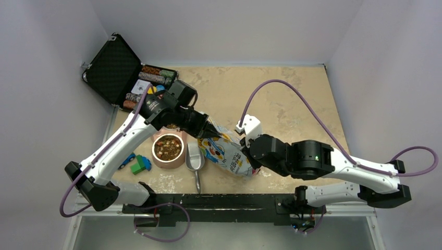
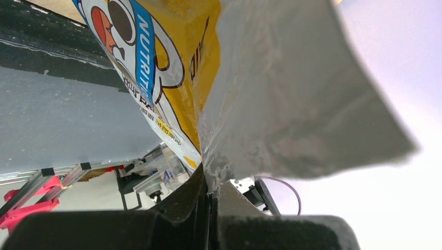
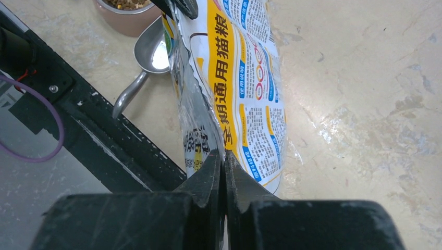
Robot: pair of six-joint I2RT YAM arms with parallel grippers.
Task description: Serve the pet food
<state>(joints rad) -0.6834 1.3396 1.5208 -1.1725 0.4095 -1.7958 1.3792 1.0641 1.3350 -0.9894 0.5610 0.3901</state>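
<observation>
A: Holding anything, are those two grippers?
B: Both are. The left gripper (image 2: pixel 211 183) is clamping the end of the bag (image 1: pixel 226 151) nearest the bowl (image 1: pixel 175 162). The right gripper (image 3: pixel 224 159) is pinching the end farthest from the bowl.
A: And the pet food (image 1: pixel 168 147)?
B: It is sitting in the bowl, and a scoop (image 1: pixel 194 157) is lying just beside the bowl, on the bag's side.

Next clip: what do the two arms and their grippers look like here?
The left arm and right arm have white links, black joints and purple cables. A small green light shows on the right arm. The left gripper and right gripper are black.
</observation>
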